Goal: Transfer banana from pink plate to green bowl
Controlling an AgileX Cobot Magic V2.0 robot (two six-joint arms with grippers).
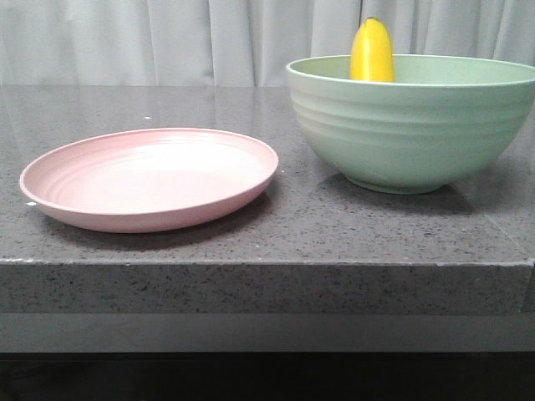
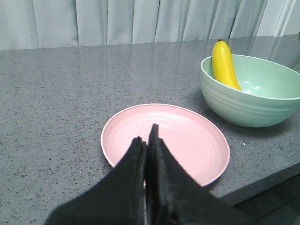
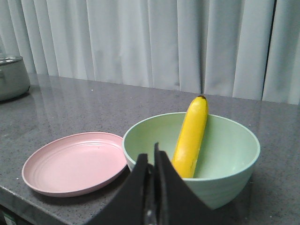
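The yellow banana (image 1: 372, 52) stands leaning inside the green bowl (image 1: 414, 125) at the right of the counter, its tip above the rim. It also shows in the left wrist view (image 2: 225, 64) and the right wrist view (image 3: 191, 137). The pink plate (image 1: 150, 178) lies empty at the left. My left gripper (image 2: 146, 136) is shut and empty, held over the plate's near side (image 2: 187, 136). My right gripper (image 3: 150, 154) is shut and empty, in front of the bowl's near wall (image 3: 225, 183). Neither gripper shows in the front view.
The counter's front edge (image 1: 267, 263) runs just before the plate and bowl. A grey metal pot (image 3: 11, 77) stands far off on the counter beyond the plate. Pale curtains hang behind.
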